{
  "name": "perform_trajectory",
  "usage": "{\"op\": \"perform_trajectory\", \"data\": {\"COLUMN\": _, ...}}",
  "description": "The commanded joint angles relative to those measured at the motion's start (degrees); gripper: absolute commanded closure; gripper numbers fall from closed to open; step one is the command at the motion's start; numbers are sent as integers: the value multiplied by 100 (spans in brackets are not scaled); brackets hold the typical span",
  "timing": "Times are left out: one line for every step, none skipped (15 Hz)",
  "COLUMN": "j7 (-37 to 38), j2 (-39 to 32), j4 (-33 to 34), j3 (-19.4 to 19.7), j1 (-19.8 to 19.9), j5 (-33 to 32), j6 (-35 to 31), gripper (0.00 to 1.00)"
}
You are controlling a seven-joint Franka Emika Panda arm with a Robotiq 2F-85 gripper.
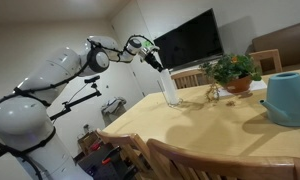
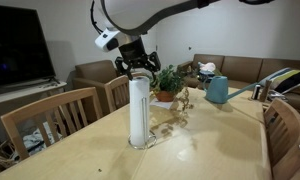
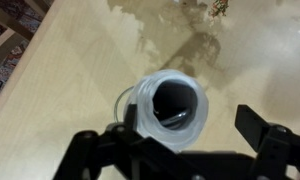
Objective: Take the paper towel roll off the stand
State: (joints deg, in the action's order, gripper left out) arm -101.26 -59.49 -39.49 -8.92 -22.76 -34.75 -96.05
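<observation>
Directly below, the wrist view looks into the hollow core of the paper towel roll (image 3: 170, 108); the gripper (image 3: 180, 135) has its fingers apart on both sides of it, not pressing. Only the exterior views show the roll upright on the wooden table (image 2: 205, 145). Behind stand a potted plant (image 2: 168, 82) and a teal watering can (image 2: 218, 90).

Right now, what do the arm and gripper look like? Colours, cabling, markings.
Arm: glossy white rounded shells, black joint bands. Gripper: matte black, blocky fingers, beside a white box at the wrist. Thin dark cable loops near the wrist. No markings legible.
</observation>
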Motion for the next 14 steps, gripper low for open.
{"op": "perform_trajectory", "data": {"j7": -88, "j2": 108, "j4": -178, "j3": 4, "j1": 43, "j5": -67, "j6": -181, "gripper": 0}}
{"op": "perform_trajectory", "data": {"j7": -66, "j2": 150, "j4": -224, "j3": 16, "j1": 27, "j5": -101, "j6": -207, "gripper": 0}}
{"op": "perform_trajectory", "data": {"j7": -34, "j2": 212, "j4": -276, "j3": 33, "j1": -5, "j5": -150, "j6": -212, "gripper": 0}}
{"op": "perform_trajectory", "data": {"j7": -24, "j2": 255, "j4": -312, "j3": 36, "j1": -23, "j5": -202, "j6": -246, "gripper": 0}}
{"op": "perform_trajectory", "data": {"j7": -3, "j2": 308, "j4": -345, "j3": 43, "j1": -48, "j5": -262, "j6": -242, "gripper": 0}}
{"op": "perform_trajectory", "data": {"j7": 29, "j2": 353, "j4": -367, "j3": 41, "j1": -66, "j5": -307, "j6": -246, "gripper": 0}}
{"op": "perform_trajectory", "data": {"j7": -4, "j2": 406, "j4": -402, "j3": 30, "j1": -80, "j5": -374, "j6": -297, "gripper": 0}}
{"op": "perform_trajectory", "data": {"j7": 30, "j2": 445, "j4": -413, "j3": 33, "j1": -99, "j5": -418, "j6": -305, "gripper": 0}}
{"op": "perform_trajectory", "data": {"j7": 42, "j2": 497, "j4": -441, "j3": 22, "j1": -107, "j5": -455, "j6": -363, "gripper": 0}}
{"op": "perform_trajectory", "data": {"j7": 16, "j2": 541, "j4": -463, "j3": 5, "j1": -99, "j5": -475, "j6": -439, "gripper": 0}}
{"op": "perform_trajectory", "data": {"j7": 19, "j2": 573, "j4": -474, "j3": -2, "j1": -86, "j5": -476, "j6": -502, "gripper": 0}}
{"op": "perform_trajectory", "data": {"j7": -110, "j2": 597, "j4": -509, "j3": -51, "j1": -32, "j5": -463, "j6": -708, "gripper": 0}}
{"op": "perform_trajectory", "data": {"j7": -193, "j2": 596, "j4": -534, "j3": -68, "j1": 9, "j5": -462, "j6": -894, "gripper": 0}}
{"op": "perform_trajectory", "data": {"j7": -393, "j2": 582, "j4": -577, "j3": -123, "j1": 96, "j5": -430, "j6": -1228, "gripper": 0}}
